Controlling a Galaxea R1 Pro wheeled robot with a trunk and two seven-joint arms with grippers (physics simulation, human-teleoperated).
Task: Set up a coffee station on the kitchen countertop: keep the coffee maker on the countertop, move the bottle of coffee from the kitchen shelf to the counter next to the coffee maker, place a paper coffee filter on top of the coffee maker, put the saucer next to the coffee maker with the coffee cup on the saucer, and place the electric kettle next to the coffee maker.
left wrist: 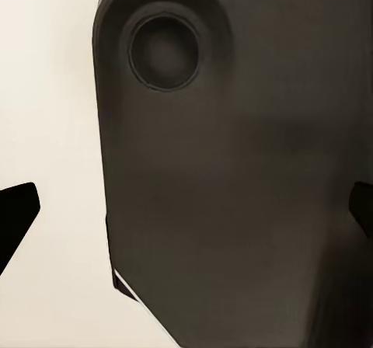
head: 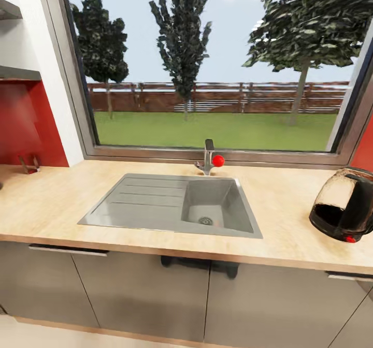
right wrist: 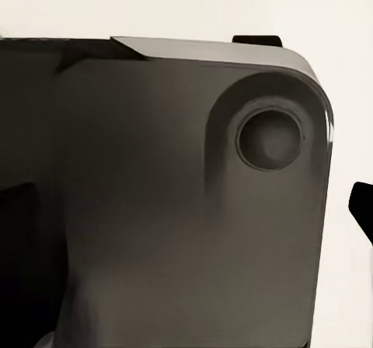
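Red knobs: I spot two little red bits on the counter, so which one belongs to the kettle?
The small red switch at the base of the electric kettle, far right on the kitchen countertop. The other is the round red knob on the tap behind the sink.

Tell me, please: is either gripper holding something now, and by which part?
Nothing is held. Both wrist views show widely parted fingertips with only the robot's own dark body between.

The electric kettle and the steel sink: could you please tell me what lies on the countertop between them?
Nothing: in the head view, only bare wood-grain countertop separates the sink from the electric kettle.
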